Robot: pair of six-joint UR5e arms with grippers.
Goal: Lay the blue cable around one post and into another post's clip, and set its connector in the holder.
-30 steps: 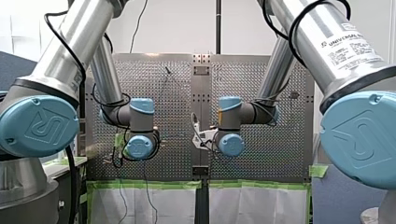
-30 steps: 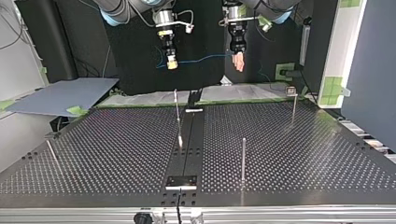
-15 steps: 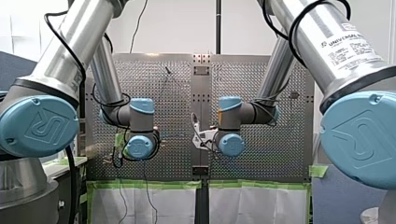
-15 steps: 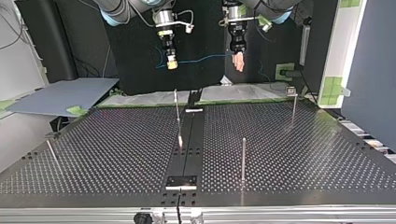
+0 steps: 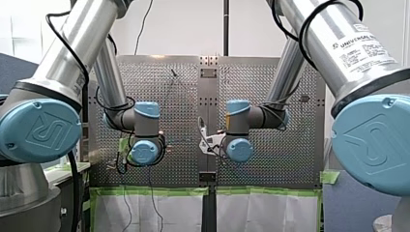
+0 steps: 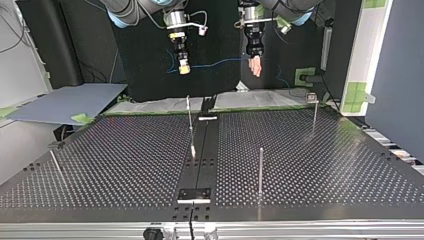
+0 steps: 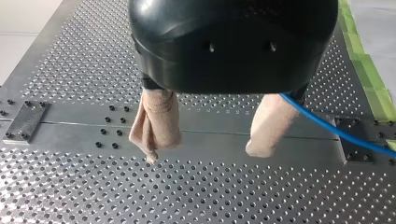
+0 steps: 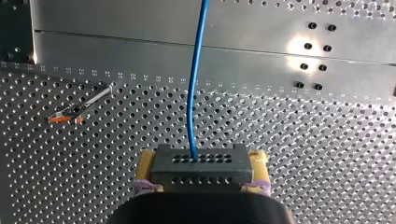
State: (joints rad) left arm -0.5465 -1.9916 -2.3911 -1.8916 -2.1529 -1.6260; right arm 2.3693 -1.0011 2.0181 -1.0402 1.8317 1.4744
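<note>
Nothing has changed over the last 1 s. Both arms and the cable sit exactly where they were, so I read this as a pause with no routing begun.

Going across the top view from its left, my right gripper (image 6: 184, 66) hangs high near the far edge of the table (image 6: 325, 165). Its wrist view shows the yellow pads clamped on either side of the dark connector (image 8: 201, 167). The cable (image 6: 220, 62) leaves the connector's face and runs straight ahead. In the top view it then spans, slightly slack, across to my left gripper (image 7: 212, 140) at that view's right. That gripper has its 2 beige fingers (image 7: 156, 123) spread wide with nothing between them. The cable passes along the outside of 1 finger, and I cannot tell what supports it there.

Lower in the top view, 4 upright posts stand untouched:
- the left post
- the middle post (image 6: 189, 114)
- the near post (image 6: 260, 170)
- the right post (image 6: 314, 112), which has a small block on top that may be the clip

The cable is well apart from all 4. I cannot say for sure which fitting is the holder.

As I judge it, the whole task remains: the wrap, the clip and seating the connector. With only 1 end gripped, I would want my left gripper closed on the cable before bringing it down among the posts, or the slack could snag.
</note>
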